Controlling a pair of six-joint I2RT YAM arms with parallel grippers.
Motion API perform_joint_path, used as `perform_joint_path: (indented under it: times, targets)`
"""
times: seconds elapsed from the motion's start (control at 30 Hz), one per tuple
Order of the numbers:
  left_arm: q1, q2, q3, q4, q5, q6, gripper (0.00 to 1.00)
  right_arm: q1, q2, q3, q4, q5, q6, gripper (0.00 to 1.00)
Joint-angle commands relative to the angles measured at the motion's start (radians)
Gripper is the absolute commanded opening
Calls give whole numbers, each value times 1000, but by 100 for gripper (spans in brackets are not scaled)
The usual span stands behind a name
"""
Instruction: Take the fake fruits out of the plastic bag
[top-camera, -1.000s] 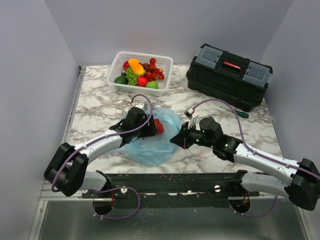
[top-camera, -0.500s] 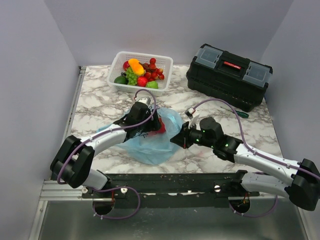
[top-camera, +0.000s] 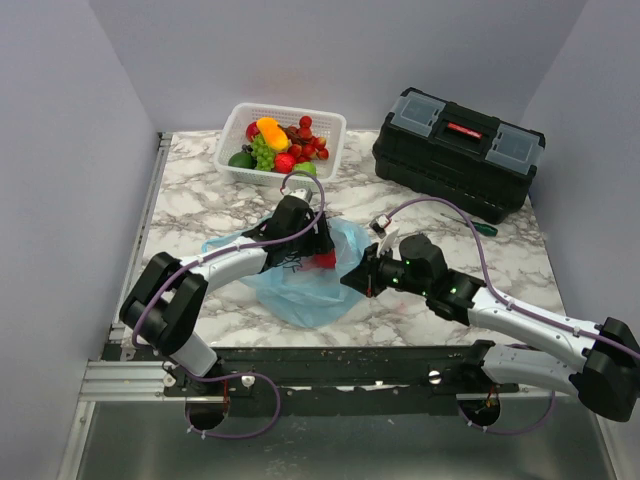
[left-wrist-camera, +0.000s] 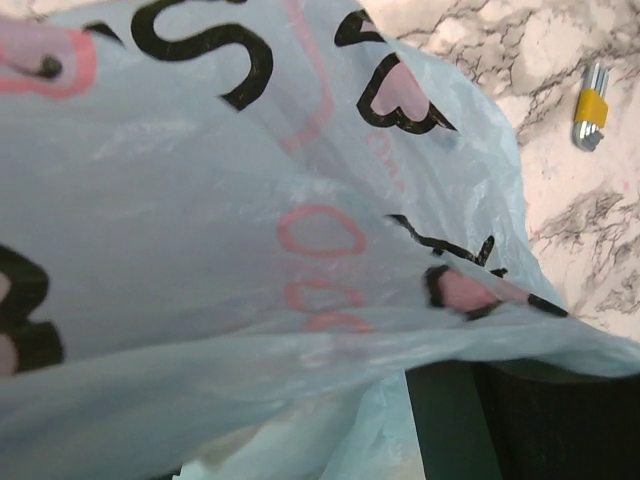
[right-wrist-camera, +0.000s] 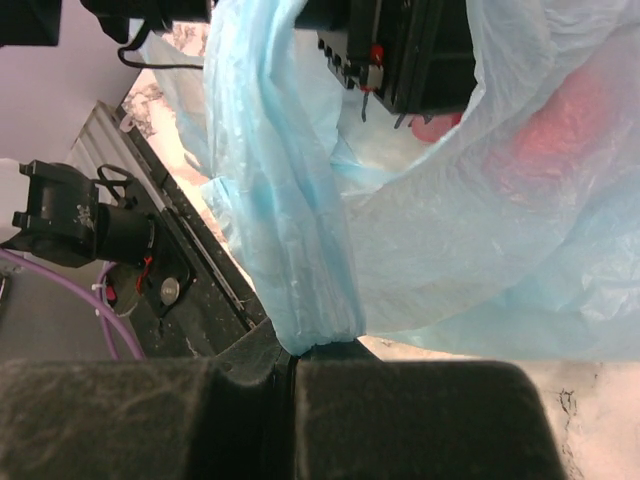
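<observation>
Light-blue plastic bag (top-camera: 300, 290) lies crumpled mid marble worktop (top-camera: 200, 215) in top view. Left pincer (top-camera: 318, 250) inside bag mouth, beside red fruit (top-camera: 323, 261); whether it grips cannot tell. Right pincer (top-camera: 358, 281) at bag's right edge. Other fake fruits (top-camera: 280, 143) heaped in white basket (top-camera: 290, 108) at back, near black toolbox (top-camera: 458, 150). Left wrist view: printed bag film fills frame. Right wrist view: right pincer (right-wrist-camera: 295, 365) clenched on bunched bag fold, red fruit (right-wrist-camera: 560, 130) blurred behind film
</observation>
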Motion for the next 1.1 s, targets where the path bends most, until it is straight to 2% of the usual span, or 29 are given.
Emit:
perform_joint_path:
  times: [0.0,0.23,0.5,0.63,1.07]
  targets:
    - [-28,48,7,6,27,-15,71,5,-8,0,-1,25,10,1]
    - [-28,102,22,-5,27,-20,66,5,2,9,-4,22,8,1]
    - [-28,40,20,-7,56,-11,46,5,-5,7,-8,33,10,1]
    - [-27,-13,20,-29,51,-1,40,5,-3,5,-9,32,11,1]
    - [-28,-199,-50,-111,12,26,38,5,-31,-7,-30,86,20,1]
